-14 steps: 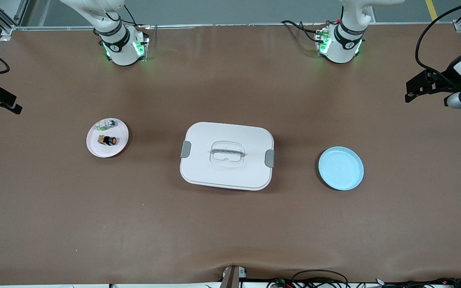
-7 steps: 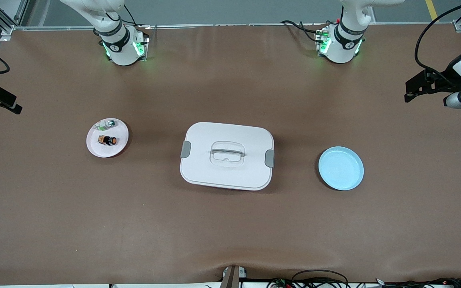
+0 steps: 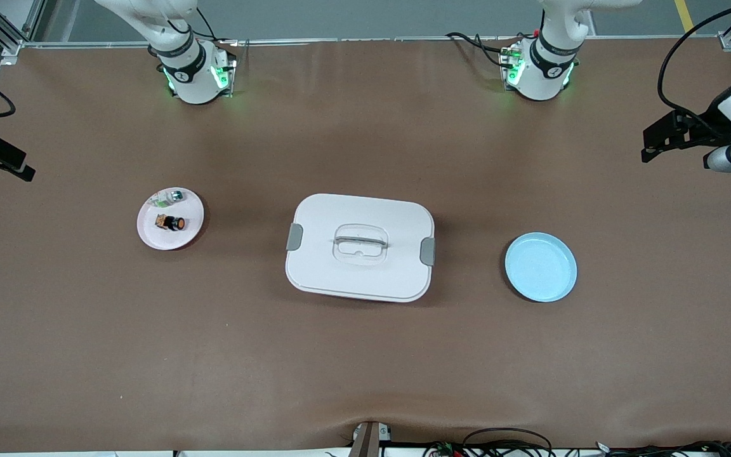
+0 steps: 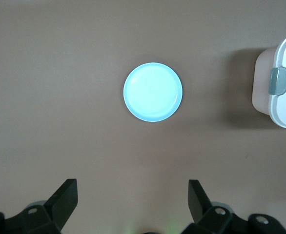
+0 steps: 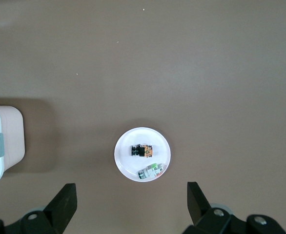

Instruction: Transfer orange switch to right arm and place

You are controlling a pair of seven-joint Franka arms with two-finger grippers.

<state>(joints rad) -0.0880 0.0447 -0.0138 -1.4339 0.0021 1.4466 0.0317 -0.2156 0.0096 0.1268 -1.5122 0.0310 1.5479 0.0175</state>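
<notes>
The orange switch [image 3: 172, 223], a tiny black stub with an orange face, lies on its side on a small white plate [image 3: 150, 238] toward the right arm's end of the table. It also shows in the right wrist view [image 5: 142, 150] on that plate [image 5: 126, 163]. My right gripper [image 5: 131, 192] is open and empty, high above the table beside the plate; in the front view it shows at the edge [image 3: 4, 162]. My left gripper [image 4: 133, 189] is open and empty, high over the table beside a light blue plate [image 4: 153, 91]; in the front view it shows at the other edge [image 3: 664, 136].
A clear-silver-green part [image 3: 170, 197] lies on the white plate next to the switch, and shows in the right wrist view [image 5: 151, 171]. A white lidded box [image 3: 327, 273] with grey latches stands mid-table. The empty blue plate [image 3: 540, 266] lies toward the left arm's end.
</notes>
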